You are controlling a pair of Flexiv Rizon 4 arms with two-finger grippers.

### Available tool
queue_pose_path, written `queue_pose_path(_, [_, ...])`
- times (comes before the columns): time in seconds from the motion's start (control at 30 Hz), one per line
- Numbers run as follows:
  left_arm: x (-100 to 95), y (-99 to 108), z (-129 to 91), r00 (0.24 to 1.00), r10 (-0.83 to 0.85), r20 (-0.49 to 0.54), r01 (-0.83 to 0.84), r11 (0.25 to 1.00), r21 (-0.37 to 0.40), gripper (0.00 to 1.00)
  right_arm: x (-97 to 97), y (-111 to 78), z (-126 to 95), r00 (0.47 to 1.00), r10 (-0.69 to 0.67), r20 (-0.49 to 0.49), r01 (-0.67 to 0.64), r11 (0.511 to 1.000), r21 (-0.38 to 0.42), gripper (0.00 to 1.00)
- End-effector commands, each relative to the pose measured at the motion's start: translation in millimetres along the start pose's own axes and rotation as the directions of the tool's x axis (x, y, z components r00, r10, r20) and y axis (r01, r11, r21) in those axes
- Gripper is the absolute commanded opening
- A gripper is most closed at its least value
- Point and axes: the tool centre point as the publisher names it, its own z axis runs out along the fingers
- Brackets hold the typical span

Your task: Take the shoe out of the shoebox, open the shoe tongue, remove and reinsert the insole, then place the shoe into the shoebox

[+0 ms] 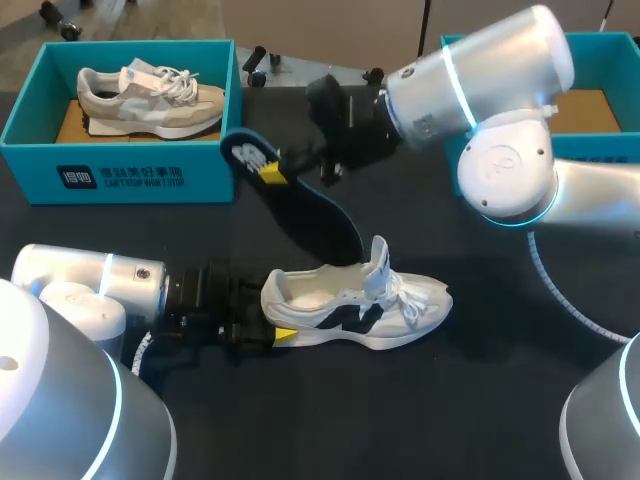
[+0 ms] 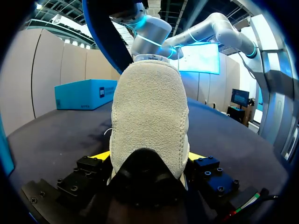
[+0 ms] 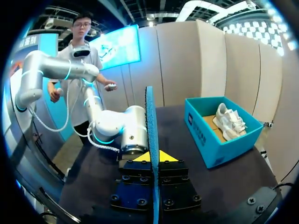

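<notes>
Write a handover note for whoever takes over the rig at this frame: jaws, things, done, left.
Left gripper: jaws shut on the heel of the white shoe, which stands on the table.
Right gripper: jaws shut on the insole, held above the shoe with its lower end near the opening.
Shoebox at far left holds a beige shoe; a second shoebox sits behind the right arm.
Done: shoe out, tongue up, insole out.
Left: reinsert the insole, box the shoe.
</notes>
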Motion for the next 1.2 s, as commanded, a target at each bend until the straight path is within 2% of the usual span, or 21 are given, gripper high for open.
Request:
queue_pose_path(0.03, [-0.4, -0.2, 1.0, 1.000, 0.000, -0.001, 0.000, 1.000, -0.003, 0.00, -8.2, 17.0, -4.7, 0.999, -0.014, -0.032, 0.013, 0.999, -0.039, 0.00])
queue_pose_path(0.17, [-0.4, -0.2, 1.0, 1.000, 0.000, -0.001, 0.000, 1.000, -0.003, 0.00, -9.0, 30.8, -12.7, 0.996, 0.044, -0.084, -0.048, 0.998, -0.050, 0.00])
queue_pose_path(0.23, [-0.4, -0.2, 1.0, 1.000, 0.000, -0.001, 0.000, 1.000, -0.003, 0.00, -7.7, 39.2, -13.8, 0.990, 0.092, -0.104, -0.103, 0.989, -0.106, 0.00])
queue_pose_path(0.4, [-0.4, -0.2, 1.0, 1.000, 0.000, -0.001, 0.000, 1.000, -0.003, 0.00, -2.5, 60.3, -18.2, 0.970, 0.173, -0.169, -0.201, 0.966, -0.165, 0.00])
queue_pose_path(0.53, [-0.4, -0.2, 1.0, 1.000, 0.000, -0.001, 0.000, 1.000, -0.003, 0.00, 3.0, 75.6, -26.9, 0.935, 0.262, -0.240, -0.313, 0.926, -0.209, 0.00])
queue_pose_path(0.6, [-0.4, -0.2, 1.0, 1.000, 0.000, -0.001, 0.000, 1.000, -0.003, 0.00, 5.1, 83.7, -31.6, 0.925, 0.269, -0.267, -0.339, 0.903, -0.265, 0.00])
queue_pose_path(0.7, [-0.4, -0.2, 1.0, 1.000, 0.000, -0.001, 0.000, 1.000, -0.003, 0.00, 8.8, 91.3, -41.4, 0.909, 0.292, -0.298, -0.380, 0.873, -0.304, 0.00])
queue_pose_path(0.97, [-0.4, -0.2, 1.0, 1.000, 0.000, -0.001, 0.000, 1.000, -0.003, 0.00, 16.8, 101.7, -63.3, 0.871, 0.343, -0.353, -0.457, 0.828, -0.324, 0.00])
queue_pose_path(1.2, [-0.4, -0.2, 1.0, 1.000, 0.000, -0.001, 0.000, 1.000, -0.003, 0.00, 29.8, 111.3, -91.2, 0.850, 0.375, -0.370, -0.495, 0.810, -0.316, 0.00])
